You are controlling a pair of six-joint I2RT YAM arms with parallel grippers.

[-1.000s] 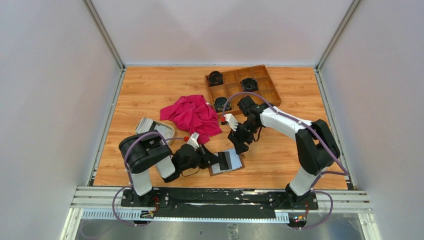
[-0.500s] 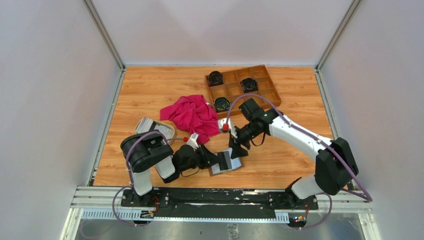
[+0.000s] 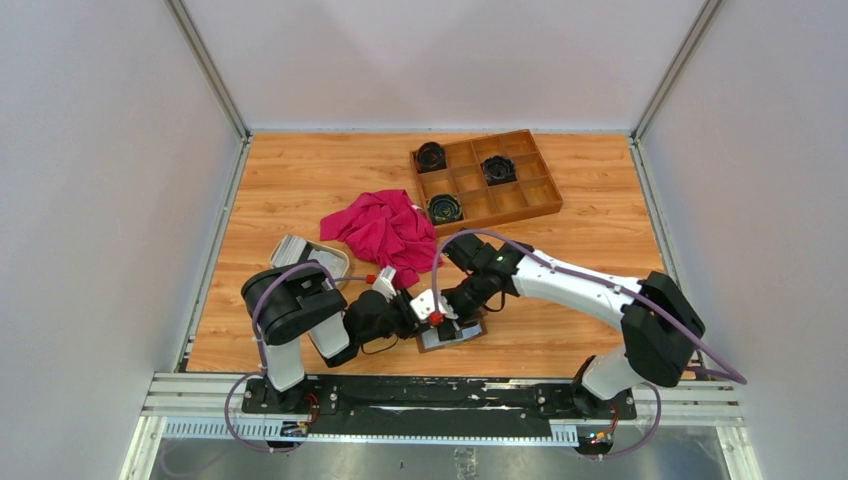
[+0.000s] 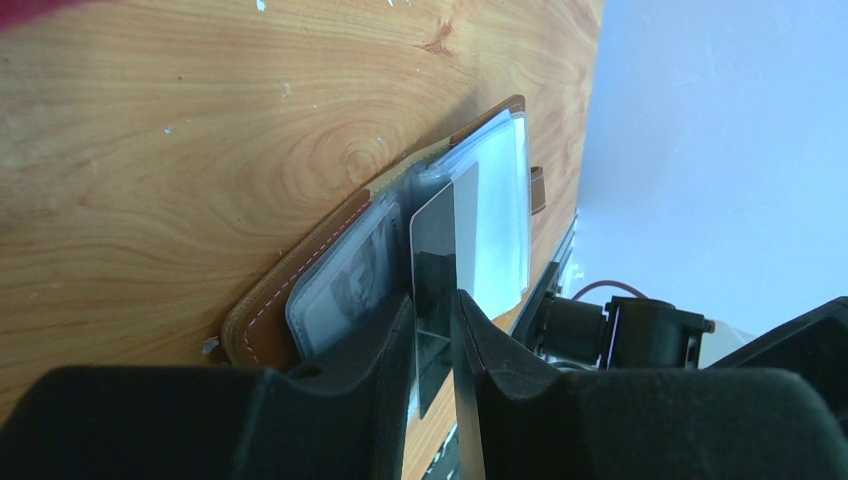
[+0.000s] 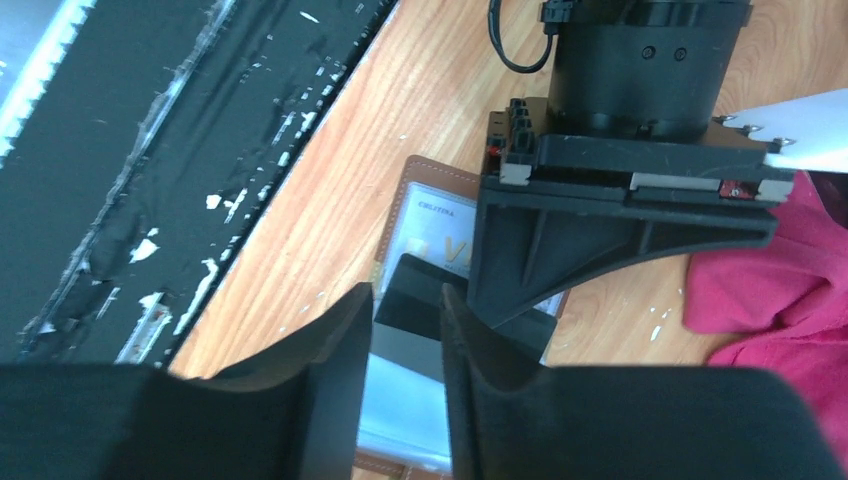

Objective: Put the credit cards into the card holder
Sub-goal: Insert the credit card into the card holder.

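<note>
The holder (image 3: 470, 331) lies open on the table (image 3: 300, 180), near its front edge and between the two arm bases, with its clear inner pockets facing up. The left gripper (image 4: 433, 340) is part open around one dark card (image 4: 436, 250). The card sits loose between its fingers, and the card's free end reaches over the open pockets. The left wrist view shows the holder's brown stitched cover flat on the wood and its snap tab at the far side. The right arm stretches across from the right. The right gripper (image 5: 407, 350) points down over the holder, close beside the left gripper. Its fingers (image 5: 325, 380) stand a narrow gap apart, and the dark card and a grey pocket show through that gap. Whether the right fingers touch the card or the holder cannot be told. The remaining cards (image 3: 292, 248) form a stack in a cream dish (image 3: 335, 262) just beyond the left arm, well apart from the holder. A red cloth (image 3: 385, 228) lies crumpled just beyond the dish, toward the table centre. A wooden tray (image 3: 530, 195) with compartments sits at the back of the table, just right of the middle.
</note>
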